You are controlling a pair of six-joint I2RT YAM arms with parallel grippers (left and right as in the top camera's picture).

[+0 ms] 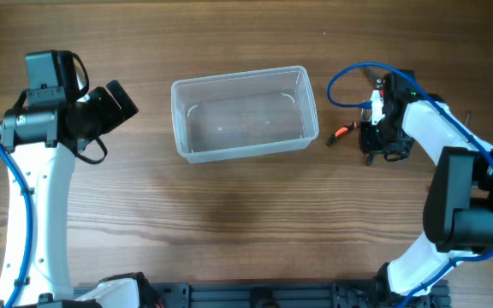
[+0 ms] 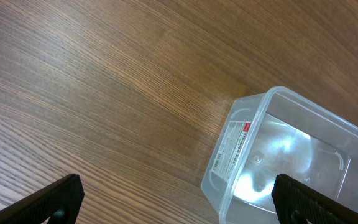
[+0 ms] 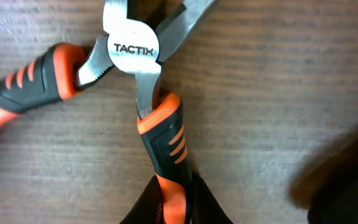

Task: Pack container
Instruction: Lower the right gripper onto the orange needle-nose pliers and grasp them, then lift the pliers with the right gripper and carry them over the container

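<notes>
The clear plastic container sits empty at the table's centre; the left wrist view shows its labelled end. Orange-and-black pliers lie on the wood just right of it, handles spread. In the right wrist view the pliers carry the word TACTIX, and my right gripper is shut on one handle; the other handle points left. From above, the right gripper is over the pliers. My left gripper hangs open left of the container, and the left wrist view shows that gripper holding nothing.
Bare wooden tabletop surrounds the container. The right arm's blue cable loops above the pliers. Both arm bases stand at the near edge.
</notes>
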